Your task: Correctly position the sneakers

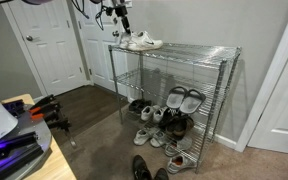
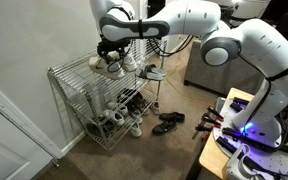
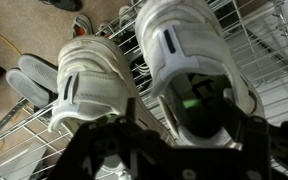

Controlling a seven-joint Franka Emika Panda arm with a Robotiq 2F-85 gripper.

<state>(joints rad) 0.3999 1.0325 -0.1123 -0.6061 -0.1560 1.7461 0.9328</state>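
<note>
- Wire shelving, a metal rack (image 1: pixel 202 50), stands against a pale wall near a white door (image 1: pixel 54 50).
- Sneakers (image 3: pixel 89 85): a white pair on the rack's top shelf, directly beneath the claw (image 3: pixel 179 135).
- Appearance: small low-top shoes with white uppers, pale soles and dark interiors. A fastening strap across each shoe is visible in the wrist view.
- Orientation: both sit upright, side by side, with heels nearest the claw and toes pointing away from it.
- Claw state: the jaws stand wide apart. The heel opening of one sneaker lies between them in the wrist view. Whether a finger touches it cannot be told.
- Below the claw, a lower shelf holds grey slip-ons (image 1: pixel 184 98).
- Far below the claw, black shoes (image 1: pixel 144 168) lie on the floor in front of the rack.
</note>
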